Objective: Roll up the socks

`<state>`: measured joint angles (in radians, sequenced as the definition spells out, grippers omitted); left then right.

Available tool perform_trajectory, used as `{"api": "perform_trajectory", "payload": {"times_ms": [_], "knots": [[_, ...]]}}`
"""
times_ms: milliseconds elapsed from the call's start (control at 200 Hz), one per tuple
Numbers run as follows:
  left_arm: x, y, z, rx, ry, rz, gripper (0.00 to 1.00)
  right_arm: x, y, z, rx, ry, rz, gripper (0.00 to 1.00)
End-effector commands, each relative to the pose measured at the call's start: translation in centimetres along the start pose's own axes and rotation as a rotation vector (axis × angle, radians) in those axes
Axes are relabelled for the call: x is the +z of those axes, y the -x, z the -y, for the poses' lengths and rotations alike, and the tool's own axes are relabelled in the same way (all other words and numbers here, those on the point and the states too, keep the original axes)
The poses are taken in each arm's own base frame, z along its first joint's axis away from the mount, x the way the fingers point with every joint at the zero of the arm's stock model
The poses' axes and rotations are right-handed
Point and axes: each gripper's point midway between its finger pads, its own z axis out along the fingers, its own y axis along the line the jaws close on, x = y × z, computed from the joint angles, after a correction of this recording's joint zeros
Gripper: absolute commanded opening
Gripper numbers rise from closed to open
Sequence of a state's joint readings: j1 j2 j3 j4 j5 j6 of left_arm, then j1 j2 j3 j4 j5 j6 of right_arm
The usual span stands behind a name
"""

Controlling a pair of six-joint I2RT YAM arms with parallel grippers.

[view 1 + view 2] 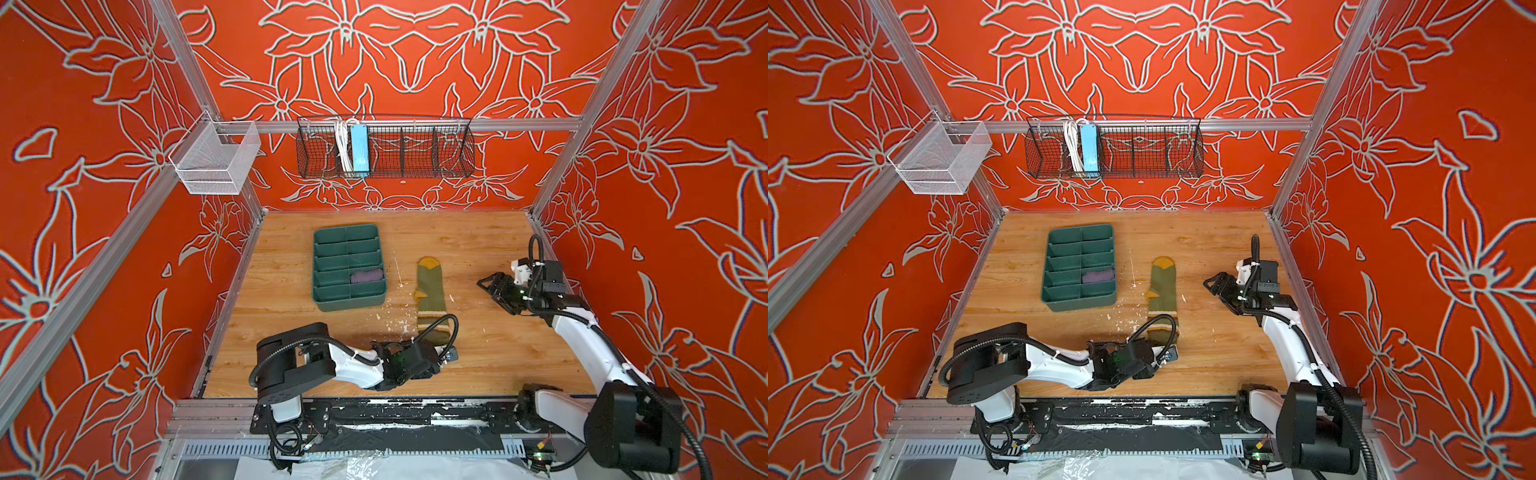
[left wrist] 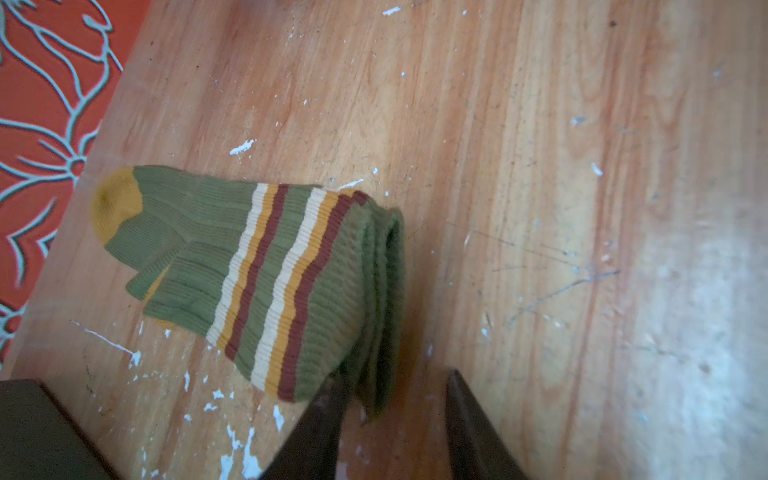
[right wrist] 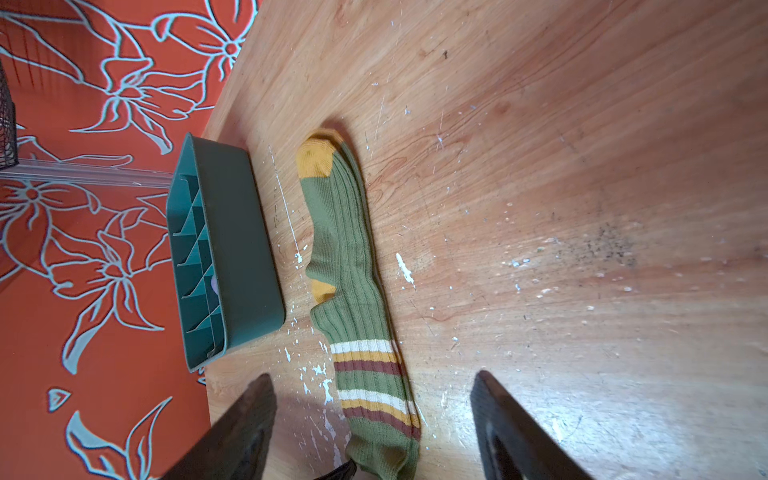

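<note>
The left gripper (image 2: 392,376) straddles the cuff of the olive sock (image 1: 432,299), jaws half-spread, no pinch yet. That sock lies flat on the counter (image 1: 498,353) beside the tray (image 1: 315,270), where the purple sock (image 1: 366,276) sits bundled. The right gripper (image 3: 372,374) hovers wide-spread, empty.

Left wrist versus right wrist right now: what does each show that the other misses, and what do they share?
Left wrist only: the cuff of the olive sock up close, between the open jaws of the left gripper, one jaw against the fabric. Right wrist only: the whole green tray beside the sock, and the right gripper with jaws open, holding nothing. Both: the sock lying on the wooden table, with its striped band and mustard toe.
</note>
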<state>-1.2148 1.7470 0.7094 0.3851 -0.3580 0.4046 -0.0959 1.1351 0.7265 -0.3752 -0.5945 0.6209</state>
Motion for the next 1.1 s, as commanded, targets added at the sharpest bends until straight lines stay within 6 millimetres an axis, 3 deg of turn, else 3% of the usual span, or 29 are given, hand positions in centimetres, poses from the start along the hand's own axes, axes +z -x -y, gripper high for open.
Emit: {"api": "perform_trajectory", "payload": {"times_ms": [0,230,365,525,711,951,1016,1091], "knots": [[0.9,0.1,-0.3,-0.025,0.014,0.005,0.30,-0.5,0.9,-1.2,-0.039,0.033,0.020,0.76],[1.1,-0.2,0.3,0.001,-0.017,-0.021,0.00,-0.4,1.4,-1.1,-0.046,0.008,0.025,0.76],[0.5,-0.4,-0.6,-0.016,-0.091,-0.051,0.00,-0.3,2.1,-0.9,-0.092,-0.054,0.043,0.76],[-0.9,-0.6,-0.9,-0.149,-0.296,-0.111,0.00,-0.5,3.1,-0.8,-0.350,-0.266,0.113,0.75],[-1.8,-1.6,-1.1,-0.319,-0.531,-0.189,0.00,-0.7,2.5,-3.1,-0.837,-0.399,0.159,0.74],[-1.4,-2.5,-0.8,-0.526,-0.740,-0.294,0.00,-2.9,-1.6,-4.4,-1.253,-0.280,0.072,0.75],[-1.0,-2.7,-0.7,-0.540,-0.769,-0.316,0.00,-3.6,-4.7,-5.3,-1.387,-0.133,0.012,0.73],[-0.5,-2.8,-0.5,-0.553,-0.783,-0.338,0.00,-4.9,-9.9,-6.0,-1.545,0.109,-0.124,0.73]]}}
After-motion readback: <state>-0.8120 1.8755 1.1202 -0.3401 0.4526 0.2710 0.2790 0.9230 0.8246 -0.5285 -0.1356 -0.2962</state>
